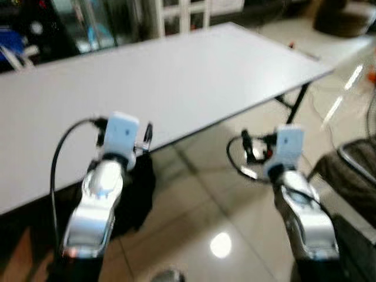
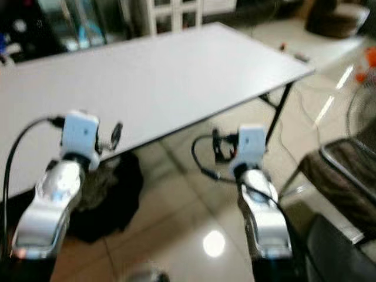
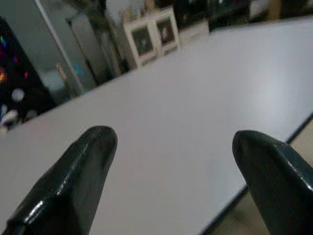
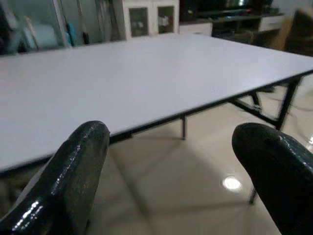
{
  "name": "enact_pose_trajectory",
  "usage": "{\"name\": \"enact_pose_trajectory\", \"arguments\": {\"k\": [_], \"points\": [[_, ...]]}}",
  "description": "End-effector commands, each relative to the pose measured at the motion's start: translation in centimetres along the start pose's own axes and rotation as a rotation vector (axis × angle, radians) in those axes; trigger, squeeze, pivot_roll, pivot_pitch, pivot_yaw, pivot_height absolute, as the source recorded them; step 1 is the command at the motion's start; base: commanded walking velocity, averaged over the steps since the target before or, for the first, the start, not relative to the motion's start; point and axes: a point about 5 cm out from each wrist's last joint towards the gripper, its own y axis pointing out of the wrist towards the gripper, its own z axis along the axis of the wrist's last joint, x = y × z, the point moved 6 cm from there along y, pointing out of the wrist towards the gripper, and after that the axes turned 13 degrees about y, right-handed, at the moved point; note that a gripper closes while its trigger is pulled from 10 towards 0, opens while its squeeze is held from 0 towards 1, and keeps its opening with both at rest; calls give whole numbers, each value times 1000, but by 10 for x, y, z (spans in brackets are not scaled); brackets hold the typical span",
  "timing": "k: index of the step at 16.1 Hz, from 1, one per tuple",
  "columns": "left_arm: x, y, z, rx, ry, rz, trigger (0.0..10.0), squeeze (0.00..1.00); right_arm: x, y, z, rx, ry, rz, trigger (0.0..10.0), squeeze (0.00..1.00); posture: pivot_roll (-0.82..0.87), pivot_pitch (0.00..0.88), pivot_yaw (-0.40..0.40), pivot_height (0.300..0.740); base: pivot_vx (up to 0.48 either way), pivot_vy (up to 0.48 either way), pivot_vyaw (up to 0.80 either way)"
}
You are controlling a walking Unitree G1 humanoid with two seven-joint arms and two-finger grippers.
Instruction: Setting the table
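Two silver arms of mine reach forward over the glossy tiled floor [image 1: 217, 200], each ending in a claw. My left claw [image 3: 173, 147] stands wide, its two black fingers [image 3: 80, 181] well apart, and between them I look across the near part of the white worktop [image 1: 176, 76]; the wrist of that arm sits at the worktop's near edge. My right claw [image 4: 190, 147] is also wide, fingers [image 4: 274, 171] spread, and it hangs over the floor short of the worktop, level with its edge so that the underside frame and the folding black legs [image 4: 286, 103] show past it. Neither claw holds anything.

Just below my left arm a dark bundle [image 1: 138, 194] lies on the floor under the worktop's edge; it is too blurred to say what it is. A black cable [image 1: 235, 158] loops beside my right wrist. To my right, near the arm, stands a dark chair [image 1: 352, 170] with a metal frame.

Farther off, the worktop stretches away long and pale. Beyond its far edge stands a white cabinet with glass doors [image 4: 151, 19], and to the left of that some dark, cluttered shelving [image 1: 35, 29] that I cannot make out clearly
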Motion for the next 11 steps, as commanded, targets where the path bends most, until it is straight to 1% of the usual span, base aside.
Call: {"name": "enact_pose_trajectory", "arguments": {"k": [1,2,3,4,5,6,7,8,9,10,11], "points": [[-1,0,-3,-13,-19,4,10000,0,-1,1,7,19,-3,7,10000,0,-18,3,38,740,0,480,800],[-5,-2,-9,-36,-30,26,10000,0,-4,1,5,6,0,21,10000,0,-17,2,32,740,0,480,800],[-9,-4,-15,-59,-20,45,10000,0,-7,1,-1,-29,-5,37,10000,0,-4,1,11,740,0,480,0],[-12,-6,-19,-72,-10,57,10000,0,-9,2,-7,-56,-47,42,10000,0,0,1,2,740,0,480,0],[-16,-9,-24,-89,-11,69,10000,0,-11,4,-9,-60,-110,35,10000,0,9,0,-11,740,0,480,0],[-20,-12,-30,-106,4,81,10000,0,-14,5,-6,-35,-160,39,10000,0,15,0,-19,740,0,480,0],[-24,-14,-36,-124,18,92,10000,0,-17,5,-5,-17,-174,50,10000,0,19,0,-23,740,0,480,0],[-27,-18,-40,-137,23,105,10000,0,-21,5,-7,-12,-98,85,10000,0,27,3,-31,740,0,480,0],[-28,-21,-44,-147,20,108,10000,0,-17,5,-10,-12,-86,71,10000,0,29,3,-33,740,0,480,0],[-28,-23,-46,-155,18,108,10000,0,-11,5,-10,-4,-139,32,10000,0,29,8,-33,740,0,480,0],[-27,-28,-51,-170,22,103,10000,0,-11,1,-20,-63,-102,84,10000,0,30,15,-33,740,0,480,0]]}}
